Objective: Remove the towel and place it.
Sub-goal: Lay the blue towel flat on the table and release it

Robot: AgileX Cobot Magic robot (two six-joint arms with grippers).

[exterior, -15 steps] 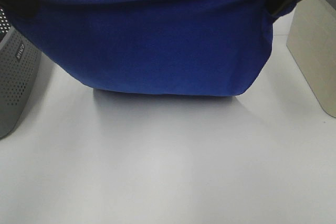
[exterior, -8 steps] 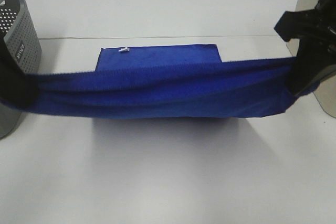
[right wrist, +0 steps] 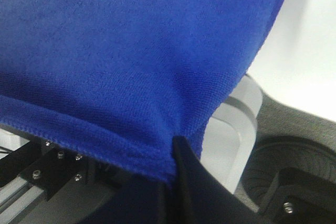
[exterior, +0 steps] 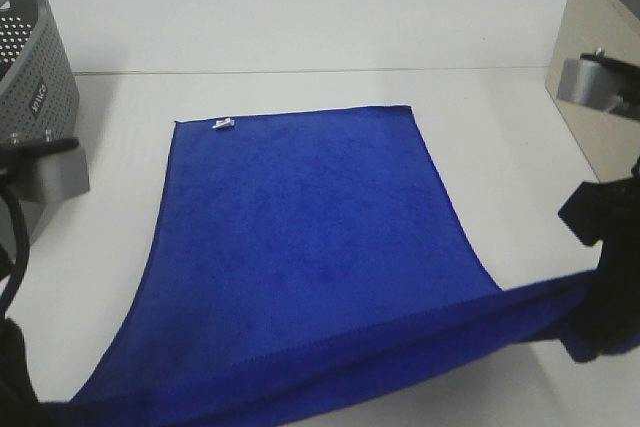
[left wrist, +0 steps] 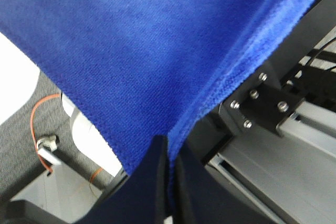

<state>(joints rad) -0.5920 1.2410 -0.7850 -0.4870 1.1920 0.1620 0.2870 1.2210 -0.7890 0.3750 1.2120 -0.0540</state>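
Note:
The royal-blue towel lies spread over the white table, its far edge flat with a small white tag at the far left corner. Its near edge is lifted off the table and stretched between my two grippers. My left gripper is at the lower left, shut on the towel's near left corner. My right gripper is at the lower right, shut on the near right corner. In both wrist views the blue cloth fills most of the picture.
A grey perforated basket stands at the far left of the table. A beige box stands at the right edge. White table shows beyond the towel.
Both grippers have pulled the towel's near edge toward the front and lower. The towel went from hanging folded in the air to lying spread on the table.

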